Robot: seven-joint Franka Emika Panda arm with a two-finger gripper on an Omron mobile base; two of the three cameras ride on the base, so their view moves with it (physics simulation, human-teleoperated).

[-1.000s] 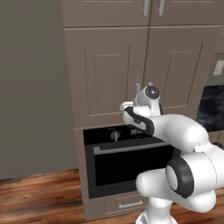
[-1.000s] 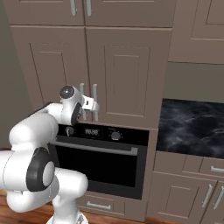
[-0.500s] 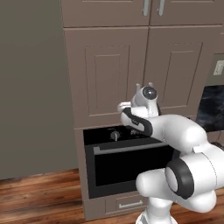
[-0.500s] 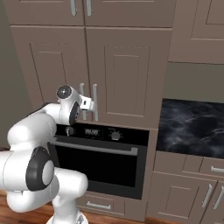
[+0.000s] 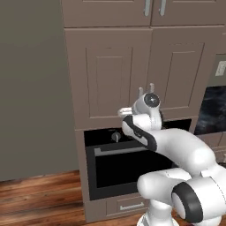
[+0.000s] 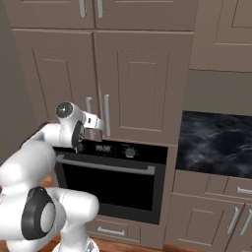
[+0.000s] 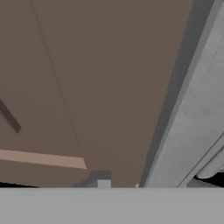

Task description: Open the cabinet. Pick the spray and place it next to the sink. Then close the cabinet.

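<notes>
1. Above the black built-in oven (image 6: 114,183), the tall grey-brown two-door cabinet with recessed shaker panels (image 5: 110,75) is seen, its two long vertical silver bar handles set side by side at the meeting edges of the doors.
2. The left bar handle (image 6: 89,111) and the right bar handle (image 6: 107,116) are found near the lower edge of the cabinet doors, just above the oven's control strip.
3. The white robot arm with dark joints (image 5: 176,145) is stretched forward, and the fingers (image 6: 100,122) are held at the height of the handles' lower ends, between the two bars as seen from the right base view.
4. Whether the fingers are spread, pressed together or pinching a handle cannot be told: they are hidden behind the hand in the left base view and too small to judge in the right one.
5. A brushed silver bar (image 7: 192,113) is shown very close along the right side of the hand view, with flat brown door surface beside it and a narrow tan strip (image 7: 41,158) low on the left.
6. Shorter doors of the same colour (image 6: 142,12) are placed above the cabinet.
7. A black marbled surface (image 6: 216,142) lies to the right of the oven.
8. A wooden plank floor (image 5: 39,194) runs below.
</notes>
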